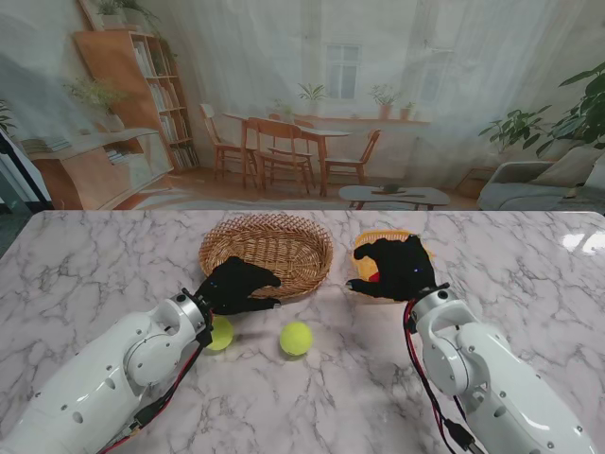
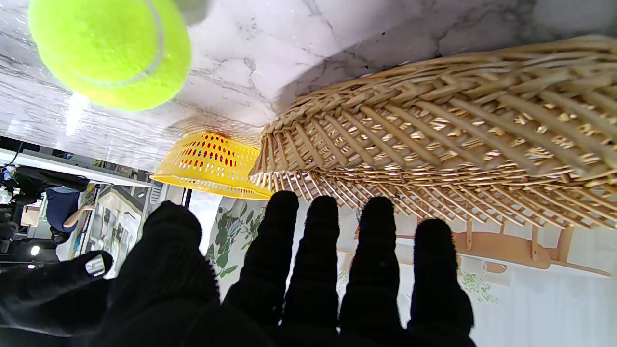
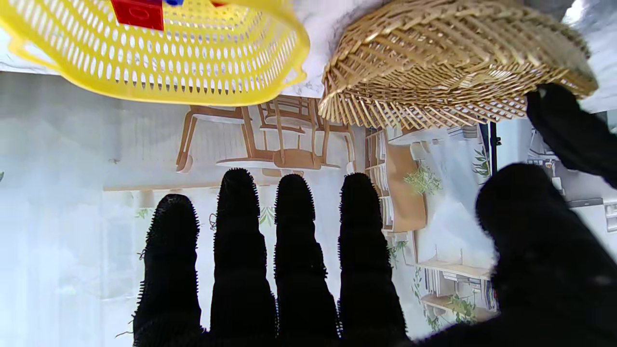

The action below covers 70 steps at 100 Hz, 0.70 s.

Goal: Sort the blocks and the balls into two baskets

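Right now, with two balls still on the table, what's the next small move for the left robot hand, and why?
Probably draw the left robot hand back toward me and lower it onto the nearer tennis ball. Its fingers look open and hold nothing, hovering at the wicker basket rim, and that ball sits just beside its wrist, closer than the other ball.

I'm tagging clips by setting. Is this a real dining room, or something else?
Probably a lab mock-up: the dining room is a printed backdrop behind a marble table, and the left wrist view shows camera gear beside it.
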Motion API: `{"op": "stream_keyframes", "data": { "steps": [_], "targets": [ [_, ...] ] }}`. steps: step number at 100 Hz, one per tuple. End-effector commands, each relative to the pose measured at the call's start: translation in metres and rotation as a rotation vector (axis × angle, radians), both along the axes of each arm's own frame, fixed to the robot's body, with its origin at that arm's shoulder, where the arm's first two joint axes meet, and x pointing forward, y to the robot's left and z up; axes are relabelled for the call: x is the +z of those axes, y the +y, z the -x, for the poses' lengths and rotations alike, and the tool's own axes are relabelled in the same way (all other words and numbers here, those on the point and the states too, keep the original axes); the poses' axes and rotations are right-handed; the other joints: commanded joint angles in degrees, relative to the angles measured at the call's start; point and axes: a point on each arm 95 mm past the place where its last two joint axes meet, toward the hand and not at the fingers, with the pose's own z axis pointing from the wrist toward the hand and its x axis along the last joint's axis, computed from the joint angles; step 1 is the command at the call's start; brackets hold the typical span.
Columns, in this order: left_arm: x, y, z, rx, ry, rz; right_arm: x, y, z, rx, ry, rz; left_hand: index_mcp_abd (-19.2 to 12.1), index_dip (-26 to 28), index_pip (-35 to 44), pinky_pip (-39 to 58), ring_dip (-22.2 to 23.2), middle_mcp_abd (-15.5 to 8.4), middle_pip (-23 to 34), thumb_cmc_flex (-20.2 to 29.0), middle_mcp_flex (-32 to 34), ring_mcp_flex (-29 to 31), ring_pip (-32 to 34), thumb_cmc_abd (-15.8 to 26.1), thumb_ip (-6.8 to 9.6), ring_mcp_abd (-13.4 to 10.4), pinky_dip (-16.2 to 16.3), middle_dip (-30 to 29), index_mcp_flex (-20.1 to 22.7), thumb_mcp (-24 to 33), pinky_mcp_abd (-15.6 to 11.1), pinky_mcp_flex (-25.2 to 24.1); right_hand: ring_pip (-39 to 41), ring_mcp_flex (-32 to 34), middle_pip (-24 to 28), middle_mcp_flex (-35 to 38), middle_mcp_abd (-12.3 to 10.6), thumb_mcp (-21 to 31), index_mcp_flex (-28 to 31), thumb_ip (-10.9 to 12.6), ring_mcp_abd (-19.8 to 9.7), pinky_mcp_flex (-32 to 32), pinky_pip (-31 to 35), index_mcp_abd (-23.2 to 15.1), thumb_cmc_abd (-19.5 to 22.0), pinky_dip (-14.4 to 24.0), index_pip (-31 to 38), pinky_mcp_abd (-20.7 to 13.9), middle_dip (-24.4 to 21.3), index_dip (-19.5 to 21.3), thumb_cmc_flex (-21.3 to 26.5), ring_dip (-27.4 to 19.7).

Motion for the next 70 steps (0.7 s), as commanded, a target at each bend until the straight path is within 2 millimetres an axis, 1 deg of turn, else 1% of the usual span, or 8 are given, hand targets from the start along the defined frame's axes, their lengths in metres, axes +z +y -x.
{"op": "stream_keyframes", "data": {
  "steps": [1,9,15,22,25,36,70],
  "targets": [
    [-0.002,0.000,-0.001,0.003,0.008,-0.008,-0.024,-0.001,0.010,-0.015,0.049,-0.006,-1.1,0.3,0.4,-1.0,0.4,-0.5,0.6,0.9,1.2,0.7,0.8,1.6,1.14,-0.2,0.3,0.8,0.9,-0.3,1.0,-0.2,-3.7,-0.7,-1.3,-1.6,0.4,-1.4,-0.9,1.5,1.3,0.1,-0.1,1.9,1.6,-1.1,-1.1,1.7,-0.6,0.6,0.7,-0.8],
    [-0.002,0.001,-0.001,0.005,0.006,-0.009,-0.035,-0.002,0.017,-0.021,0.062,-0.020,-1.0,0.3,0.3,-1.0,0.4,-0.5,0.6,1.0,1.2,0.7,0.8,1.6,1.15,-0.2,0.3,0.8,0.6,-0.3,1.0,-0.2,-4.1,-0.7,-1.3,-1.9,0.5,-1.6,-1.1,1.5,0.9,0.1,-0.1,2.0,1.9,-1.1,-1.1,1.7,-0.6,0.7,0.8,-1.1],
    [-0.001,0.001,-0.001,0.005,0.005,-0.010,-0.039,-0.003,0.019,-0.027,0.068,-0.027,-1.0,0.2,0.1,-1.0,0.5,-0.5,0.6,0.9,1.1,0.6,0.8,1.6,1.13,-0.2,0.3,0.8,0.3,-0.3,1.0,-0.3,-4.2,-0.8,-1.3,-2.3,0.9,-1.8,-1.4,1.5,0.9,-0.1,-0.2,2.4,2.4,-1.3,-1.3,1.5,-0.6,0.7,1.0,-1.2],
    [-0.001,0.000,-0.001,0.004,0.004,-0.010,-0.041,-0.005,0.020,-0.021,0.074,-0.016,-1.0,0.2,0.0,-1.0,0.5,-0.6,0.7,0.9,1.1,0.7,0.8,1.6,1.14,-0.1,0.3,0.8,0.2,-0.3,1.0,-0.2,-4.3,-1.4,-1.0,-3.3,0.7,-2.4,-2.2,1.6,0.0,-0.5,-0.3,2.5,3.4,-1.4,-1.6,1.0,-0.4,0.7,0.9,-1.2],
    [-0.001,0.000,-0.001,0.004,0.004,-0.012,-0.042,-0.005,0.020,-0.023,0.061,-0.022,-1.0,0.1,0.0,-0.9,0.5,-0.6,0.6,0.9,1.1,0.7,0.8,1.6,1.15,-0.2,0.3,0.8,0.2,-0.3,1.0,-0.2,-3.7,-1.3,-0.2,-3.3,0.7,-2.7,-2.3,1.7,0.0,-0.5,-0.3,2.5,3.4,-1.3,-1.4,1.0,-0.2,0.9,1.1,-0.9],
    [0.001,0.000,0.001,-0.004,-0.005,-0.012,-0.045,-0.005,0.021,-0.027,0.076,-0.012,-0.9,0.0,-0.3,-1.0,0.4,-0.5,0.5,0.9,0.7,0.5,0.8,1.6,1.14,-0.1,0.3,0.7,-0.2,-0.3,1.0,-0.3,-3.6,-1.9,-0.1,-4.0,0.8,-3.0,-2.8,1.7,-0.1,-0.8,-0.3,2.6,3.7,-1.4,-1.5,0.9,-0.3,0.9,1.1,-0.8],
    [0.020,-0.006,0.022,-0.099,-0.093,0.008,-0.046,-0.007,0.023,-0.038,0.079,0.013,-0.9,-0.1,-0.7,-0.9,0.3,-0.4,0.1,0.7,0.4,0.6,0.7,1.6,1.08,-0.1,0.3,0.5,-0.5,-0.4,1.1,-0.1,-3.3,-2.7,-0.1,-4.6,0.9,-3.3,-3.2,1.8,-0.1,-1.4,-0.5,2.6,3.5,-1.2,-1.7,0.9,-0.4,0.9,1.3,-0.8]
  ]
}}
